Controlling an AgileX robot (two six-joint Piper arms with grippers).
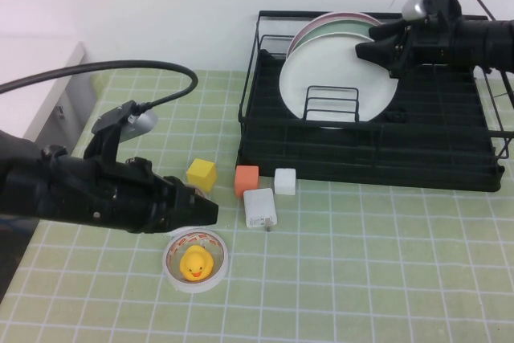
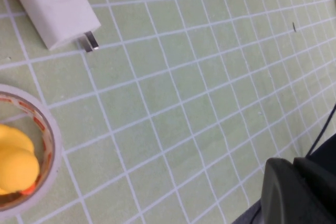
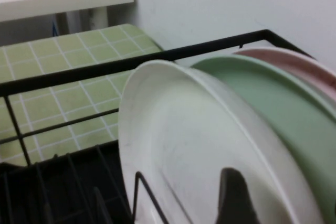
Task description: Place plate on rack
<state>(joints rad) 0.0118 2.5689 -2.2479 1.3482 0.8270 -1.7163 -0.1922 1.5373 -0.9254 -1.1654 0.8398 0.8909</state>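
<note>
Your right gripper [image 1: 371, 44] is reaching in over the black wire rack [image 1: 450, 168], its jaws sitting at the upper right rim of the white plate [image 1: 333, 78]; one dark fingertip [image 3: 234, 192] is showing against the plate's face, but the jaws are part open, not clamping the rim. The plate is standing on edge in the rack's divider loops, with a mint-green plate [image 1: 341, 29] just behind it and a pink plate [image 1: 341, 17] behind that. Your left gripper [image 1: 210, 211] is hovering low over the green checked mat [image 1: 361, 279], just above a tape roll [image 1: 195, 260] ringing a yellow duck [image 1: 195, 263]; its jaws are shut on nothing. A white charger [image 1: 260, 207] is lying just beyond its tips, near yellow [image 1: 201, 174], orange [image 1: 246, 180] and white [image 1: 285, 181] blocks. No writing is legible.
</note>
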